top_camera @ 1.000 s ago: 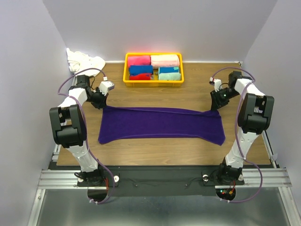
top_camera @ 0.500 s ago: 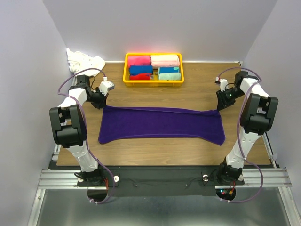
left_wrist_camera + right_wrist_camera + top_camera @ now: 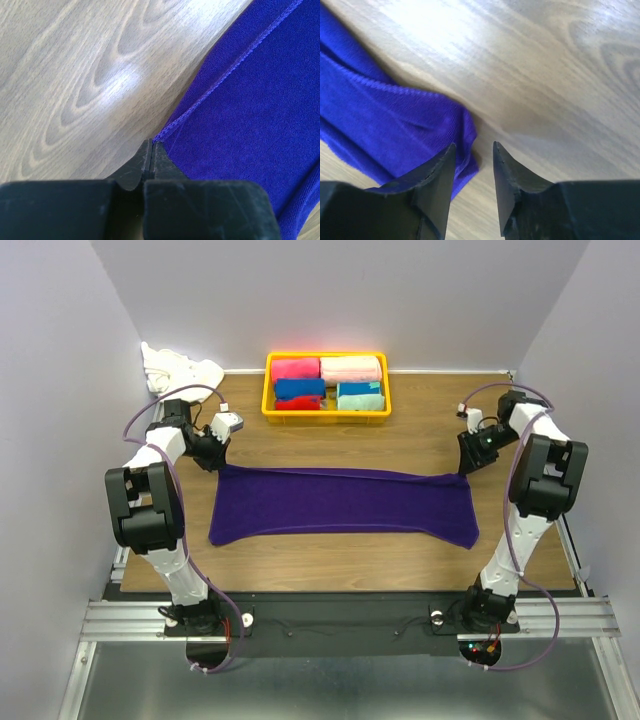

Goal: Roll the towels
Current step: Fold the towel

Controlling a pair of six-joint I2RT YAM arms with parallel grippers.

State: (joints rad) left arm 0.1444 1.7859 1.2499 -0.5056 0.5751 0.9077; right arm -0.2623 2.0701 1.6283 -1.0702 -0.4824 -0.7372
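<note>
The purple towel (image 3: pixel 340 505) lies spread flat across the middle of the table, long side running left to right. My left gripper (image 3: pixel 214 457) is low at its far left corner. In the left wrist view its jaws (image 3: pixel 151 143) are pressed together, and the towel's (image 3: pixel 240 100) hemmed corner ends right at their tips. My right gripper (image 3: pixel 466 462) is at the far right corner. Its jaws (image 3: pixel 472 150) stand apart over bare wood, with the towel's corner (image 3: pixel 385 125) lying loose beside the left finger (image 3: pixel 437 175). The white towel (image 3: pixel 180 368) sits crumpled at the back left corner.
A yellow basket (image 3: pixel 268 390) at the back middle holds several rolled towels in pink, red, blue and teal. Grey walls close in the wooden table (image 3: pixel 420 435) on the left, right and back. Both arms' bases stand at the near edge.
My right gripper has opened slightly wider and shifted slightly right, beside the towel's far right corner. The left arm and the towel have stayed in place.
</note>
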